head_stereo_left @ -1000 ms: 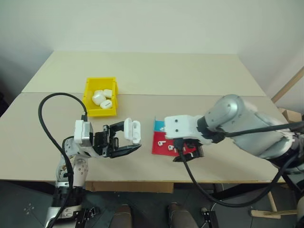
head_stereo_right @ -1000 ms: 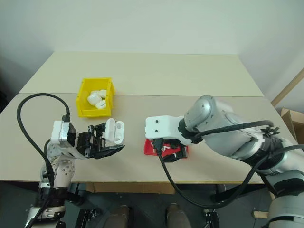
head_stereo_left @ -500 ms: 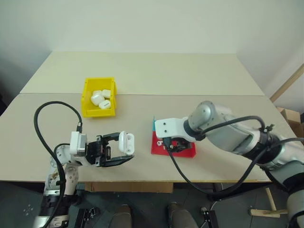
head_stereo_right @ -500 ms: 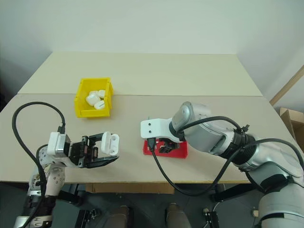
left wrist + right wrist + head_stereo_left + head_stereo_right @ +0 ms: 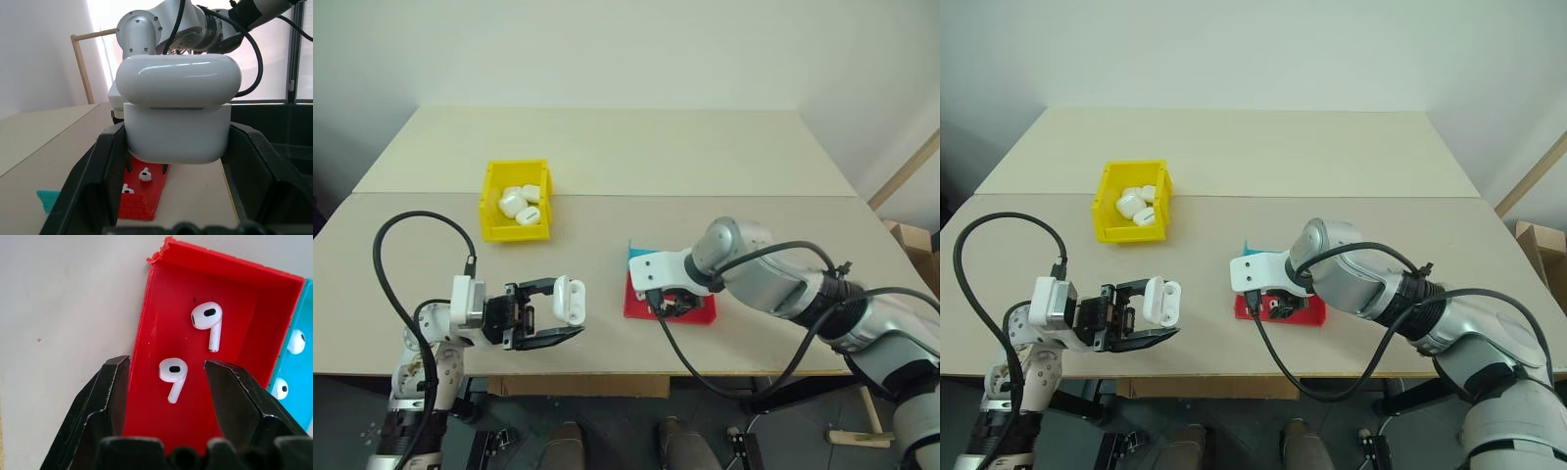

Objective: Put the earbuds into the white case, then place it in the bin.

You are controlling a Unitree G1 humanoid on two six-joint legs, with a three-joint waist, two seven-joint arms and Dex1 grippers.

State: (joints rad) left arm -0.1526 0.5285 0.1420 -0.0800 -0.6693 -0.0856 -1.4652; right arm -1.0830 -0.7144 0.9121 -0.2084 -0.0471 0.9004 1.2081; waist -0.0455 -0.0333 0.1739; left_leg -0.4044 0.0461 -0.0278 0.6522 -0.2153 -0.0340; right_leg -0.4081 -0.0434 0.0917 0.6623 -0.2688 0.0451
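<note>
While the left gripper (image 5: 570,315) is clamping the white case (image 5: 177,113) | right gripper (image 5: 166,369), jaws apart, is straddling an earbud (image 5: 173,374) in the red tray (image 5: 239,293), stem lying toward the wrist.

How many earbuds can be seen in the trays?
4: two in the red tray, at and; two in the blue tray, at and. More may be hidden.

Looks like a robot lab setup: plain beige worktop (image 5: 705,157), bare white walls (image 5: 626,49), cables everywhere.
</note>
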